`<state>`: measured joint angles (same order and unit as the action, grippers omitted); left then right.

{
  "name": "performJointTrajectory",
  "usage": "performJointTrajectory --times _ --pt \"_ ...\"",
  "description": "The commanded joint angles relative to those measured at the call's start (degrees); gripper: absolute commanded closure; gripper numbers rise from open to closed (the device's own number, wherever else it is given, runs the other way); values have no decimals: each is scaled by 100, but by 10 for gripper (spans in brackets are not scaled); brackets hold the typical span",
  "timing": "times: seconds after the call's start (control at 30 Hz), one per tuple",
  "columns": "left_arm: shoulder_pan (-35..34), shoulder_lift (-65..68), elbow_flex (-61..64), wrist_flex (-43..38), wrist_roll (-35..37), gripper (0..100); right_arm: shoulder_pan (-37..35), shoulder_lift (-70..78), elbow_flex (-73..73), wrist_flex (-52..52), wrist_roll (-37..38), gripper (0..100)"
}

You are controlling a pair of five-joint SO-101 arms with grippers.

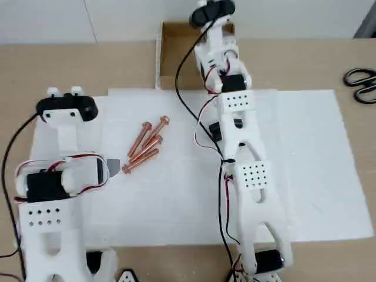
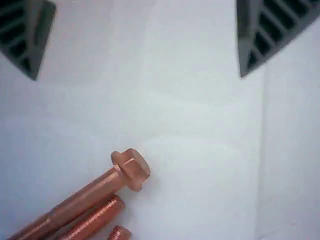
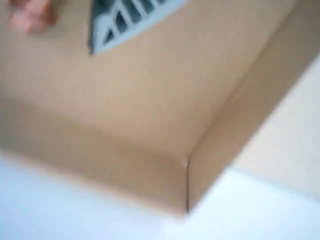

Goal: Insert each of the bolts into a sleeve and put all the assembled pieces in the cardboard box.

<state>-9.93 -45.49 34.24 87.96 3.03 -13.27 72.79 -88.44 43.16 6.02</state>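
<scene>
Several copper bolts [image 1: 147, 144] lie fanned out on the white foam mat [image 1: 294, 164]. My left gripper [image 1: 114, 166] sits just left of their near ends. In the left wrist view it [image 2: 139, 76] is open, jaws wide apart over bare mat, with a hex bolt head [image 2: 131, 169] and two more bolts beside it. My right gripper [image 1: 212, 23] hangs over the cardboard box [image 1: 176, 59] at the back. Its wrist view looks into the box's inside corner [image 3: 186, 165], with a blurred copper piece [image 3: 30, 15] at the picture's edge.
Black scissors [image 1: 361, 82] lie on the wooden table at the far right. The right arm stretches along the mat's middle towards the box. The mat's right part is bare.
</scene>
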Motion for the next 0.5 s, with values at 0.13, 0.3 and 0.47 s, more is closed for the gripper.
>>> performJointTrajectory --times 0.13,0.3,0.47 --pt "-44 -62 -251 26 -44 754 40 -769 -809 1903 26 808" --pt "-44 -62 -251 35 -44 754 -110 -2149 -791 4207 9 808" --pt "-44 -62 -251 35 -44 754 -57 -2800 -791 5332 18 809"
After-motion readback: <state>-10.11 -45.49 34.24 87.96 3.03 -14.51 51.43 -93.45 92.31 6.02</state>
